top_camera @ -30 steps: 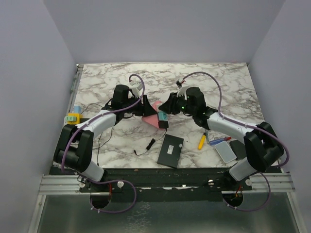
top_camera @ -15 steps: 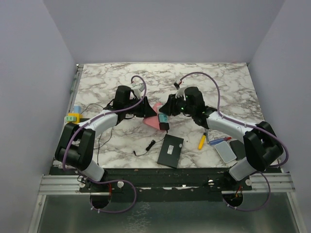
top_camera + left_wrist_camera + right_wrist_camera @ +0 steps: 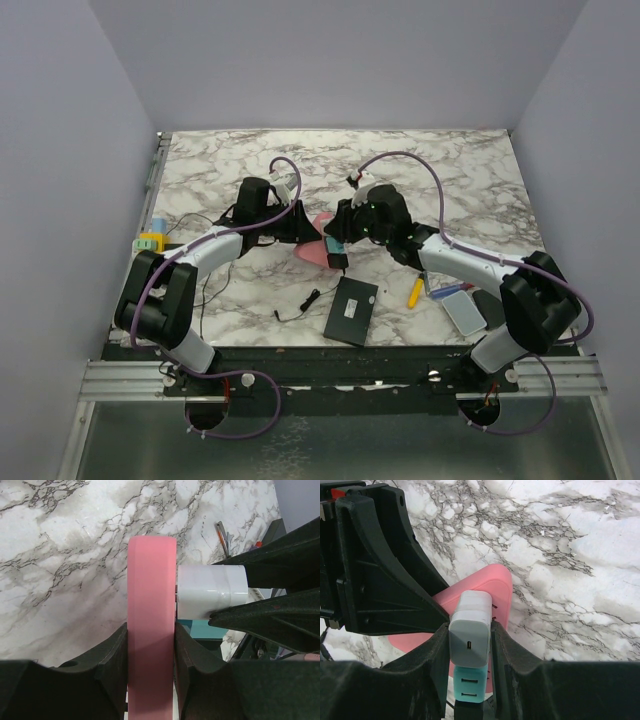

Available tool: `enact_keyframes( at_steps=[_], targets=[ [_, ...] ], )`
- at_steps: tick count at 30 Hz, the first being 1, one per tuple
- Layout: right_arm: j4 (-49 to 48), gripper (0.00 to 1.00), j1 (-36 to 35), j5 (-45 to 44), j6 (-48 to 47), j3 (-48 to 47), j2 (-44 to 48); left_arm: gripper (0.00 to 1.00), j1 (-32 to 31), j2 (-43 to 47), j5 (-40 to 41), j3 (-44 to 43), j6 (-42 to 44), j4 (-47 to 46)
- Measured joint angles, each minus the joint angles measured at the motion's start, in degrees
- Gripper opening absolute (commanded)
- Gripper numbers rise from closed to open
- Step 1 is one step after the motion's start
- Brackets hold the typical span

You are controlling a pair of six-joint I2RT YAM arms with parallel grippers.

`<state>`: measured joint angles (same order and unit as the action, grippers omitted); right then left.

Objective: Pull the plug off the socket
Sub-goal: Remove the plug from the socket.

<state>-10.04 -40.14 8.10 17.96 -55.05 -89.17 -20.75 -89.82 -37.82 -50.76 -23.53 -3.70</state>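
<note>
A pink socket block (image 3: 151, 605) stands on edge above the marble table, and my left gripper (image 3: 151, 635) is shut on its two flat faces. A white plug (image 3: 470, 630) sticks out of the socket (image 3: 490, 585), with a thin gap where its prongs show. My right gripper (image 3: 469, 630) is shut on this plug's sides. Under it, a teal plug (image 3: 469, 685) and a black one sit in the same socket face. In the top view, both grippers meet at the socket (image 3: 316, 250) at mid-table, the left gripper (image 3: 303, 232) on its left and the right gripper (image 3: 338, 235) on its right.
A black flat box (image 3: 351, 310) lies near the front edge. To its left trails a thin black cable (image 3: 300, 300). At the right lie a yellow tool (image 3: 414, 292), pens and a white device (image 3: 463, 312). Yellow and teal blocks (image 3: 150, 240) sit at the table's left edge.
My left gripper has closed onto the pink socket. The right arm, still holding the white plug, has lowered slightly and turned its gripper a little.
</note>
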Motion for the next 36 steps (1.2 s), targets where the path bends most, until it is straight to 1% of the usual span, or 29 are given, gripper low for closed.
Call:
enact_keyframes(
  at_steps=[5, 16, 20, 27, 36],
  targets=[
    [0.09, 0.00, -0.42, -1.03, 0.04, -0.09, 0.00, 0.00, 0.00, 0.00, 0.17, 0.00, 0.13, 0.00],
    [0.11, 0.00, -0.09, -0.26, 0.48, -0.09, 0.00, 0.00, 0.00, 0.00, 0.17, 0.00, 0.79, 0.00],
    [0.11, 0.00, 1.73, 3.15, 1.31, -0.04, 0.00, 0.00, -0.07, 0.02, 0.13, 0.00, 0.92, -0.02],
    [0.00, 0.00, 6.56, 13.29, 3.76, 0.48, -0.44, 0.00, -0.92, 0.04, 0.17, -0.13, 1.18, -0.57],
    [0.02, 0.00, 7.10, 15.26, 3.80, 0.46, -0.96, 0.00, -1.14, 0.04, 0.37, -0.17, 1.95, -0.07]
  ],
)
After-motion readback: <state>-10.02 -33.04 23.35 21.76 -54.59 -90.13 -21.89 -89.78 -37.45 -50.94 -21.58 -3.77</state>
